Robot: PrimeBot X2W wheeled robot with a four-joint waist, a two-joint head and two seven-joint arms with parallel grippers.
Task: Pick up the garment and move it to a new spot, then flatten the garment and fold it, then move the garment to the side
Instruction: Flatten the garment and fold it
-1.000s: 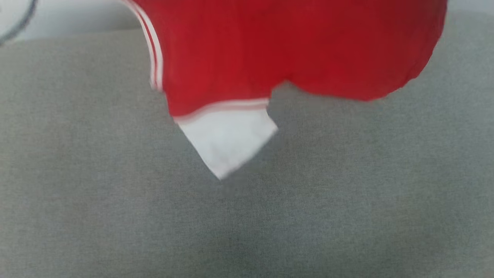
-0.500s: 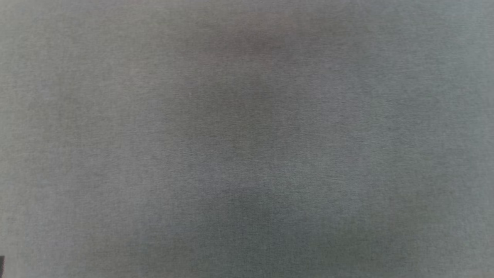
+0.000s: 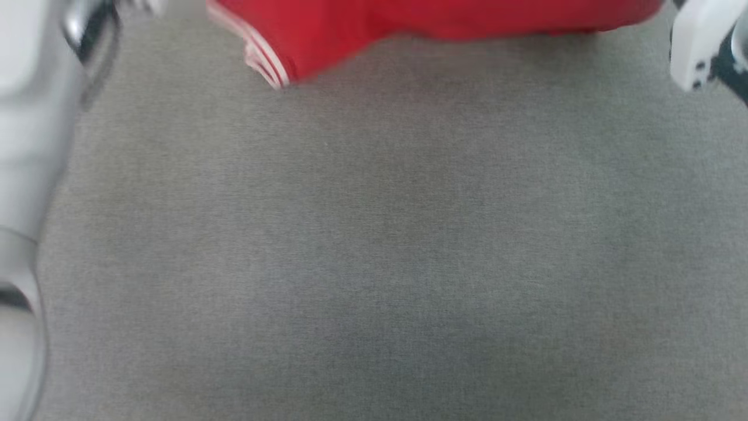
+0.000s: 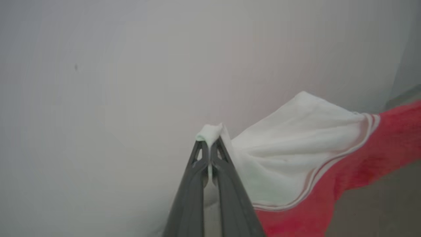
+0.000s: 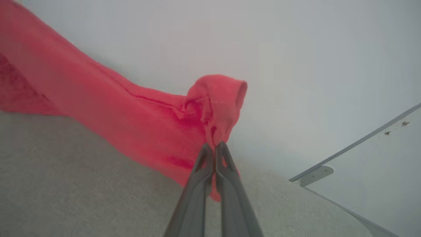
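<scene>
Garment [image 3: 444, 14] | long axis left-right, stretched | left pincer [image 4: 209, 144] pinching white end | right pincer [image 5: 215, 145] pinching red end

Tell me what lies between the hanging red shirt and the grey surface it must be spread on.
Nothing visible does. The garment hangs from the left gripper and the right gripper, jaws shut on it, and the grey surface under it shows only bare cloth.

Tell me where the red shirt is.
The shirt hangs at the head view's top edge, above the grey surface, pinched by the left gripper and right gripper.
</scene>
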